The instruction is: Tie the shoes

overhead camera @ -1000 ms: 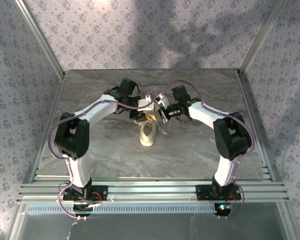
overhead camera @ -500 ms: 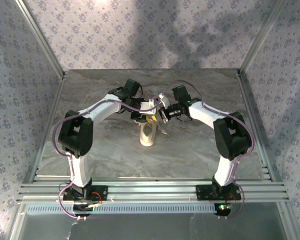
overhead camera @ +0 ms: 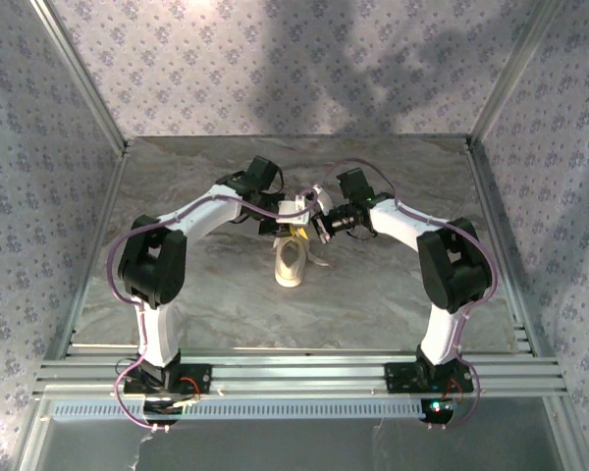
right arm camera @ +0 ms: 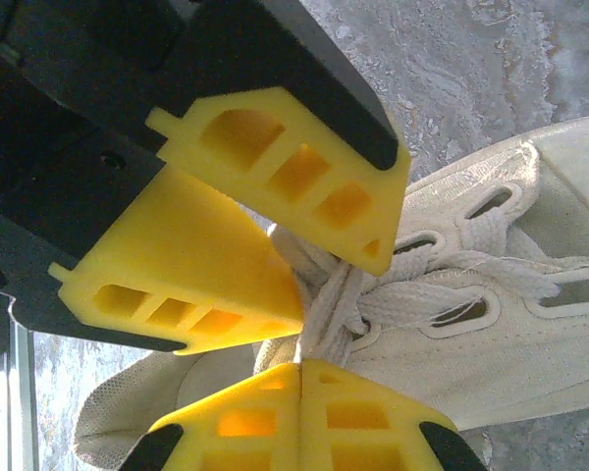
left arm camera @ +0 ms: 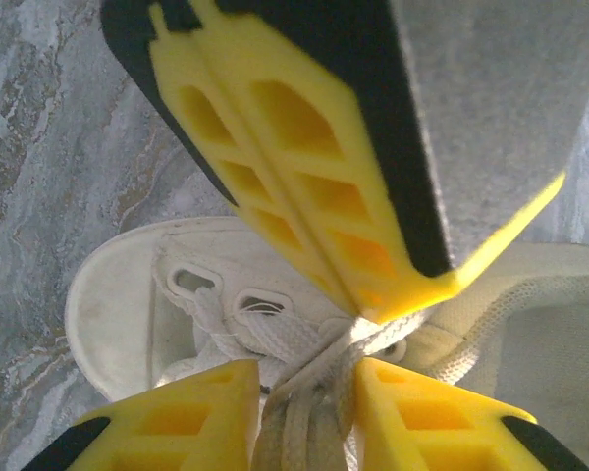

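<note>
The sneaker [overhead camera: 293,263] is lying in the middle of the worktop [overhead camera: 373,294], its toe pointing toward the far edge. The right end effector [right arm camera: 300,371] is pinching the laces [right arm camera: 442,294] with its fingers pressed fully together. The left end effector [left arm camera: 307,365] is standing partly open just beside it, with laces running between its fingers.
</note>
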Available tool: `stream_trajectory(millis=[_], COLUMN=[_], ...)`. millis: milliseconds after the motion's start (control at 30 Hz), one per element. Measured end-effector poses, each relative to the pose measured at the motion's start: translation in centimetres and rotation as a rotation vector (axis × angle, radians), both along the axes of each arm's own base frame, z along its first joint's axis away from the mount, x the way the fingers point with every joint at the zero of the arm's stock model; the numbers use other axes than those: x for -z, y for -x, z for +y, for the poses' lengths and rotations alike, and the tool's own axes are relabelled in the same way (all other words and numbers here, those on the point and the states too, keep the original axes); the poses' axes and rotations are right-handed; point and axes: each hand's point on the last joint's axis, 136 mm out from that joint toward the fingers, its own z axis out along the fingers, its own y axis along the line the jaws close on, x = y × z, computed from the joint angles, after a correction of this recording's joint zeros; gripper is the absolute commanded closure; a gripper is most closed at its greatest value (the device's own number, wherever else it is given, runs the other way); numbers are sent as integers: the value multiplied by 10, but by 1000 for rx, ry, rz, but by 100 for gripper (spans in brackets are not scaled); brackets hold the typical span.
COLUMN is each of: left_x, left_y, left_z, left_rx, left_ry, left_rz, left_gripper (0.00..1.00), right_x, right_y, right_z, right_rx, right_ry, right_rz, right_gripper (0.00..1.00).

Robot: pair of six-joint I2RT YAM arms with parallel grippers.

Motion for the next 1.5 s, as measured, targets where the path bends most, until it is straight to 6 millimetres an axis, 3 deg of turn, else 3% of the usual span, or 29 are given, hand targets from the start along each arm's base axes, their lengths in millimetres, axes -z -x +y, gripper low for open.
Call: stream_trajectory(millis=[200,367,633,867,933,1067,1233,1400,1500], left_x=[0,1,1,5,7,13,14,16,16], left_y=[2,4,4,7,8,12,12,11,11], left_z=[-3,-4,-5,-5,-5,-4,-3,-3,-3], left_rx=[-26,-43,-57,-68,-71,-74,-81,-83,-85], left_ry=[21,31,36,43,52,72,89,97,100], left_rz=[40,70,84,106,109,103,74,65,62], left_gripper=[73,80,72,95,100,100,100,100,100], right_x=[-1,-2,-5,-4,-4,-4,-5,-12,-9], right_y=[0,2,3,4,4,5,4,-17,-25], right_z=[1,3,6,6,6,4,-10,-31,-33], right_rx=[-3,-11,-19,-12,-6,13,62,155,179], right_ry=[-3,-9,-19,-18,-16,-31,-93,-134,-139], right_rz=[-6,-7,-19,-17,-11,17,80,103,127], right_gripper=[100,100,100,100,90,67,64,69,72])
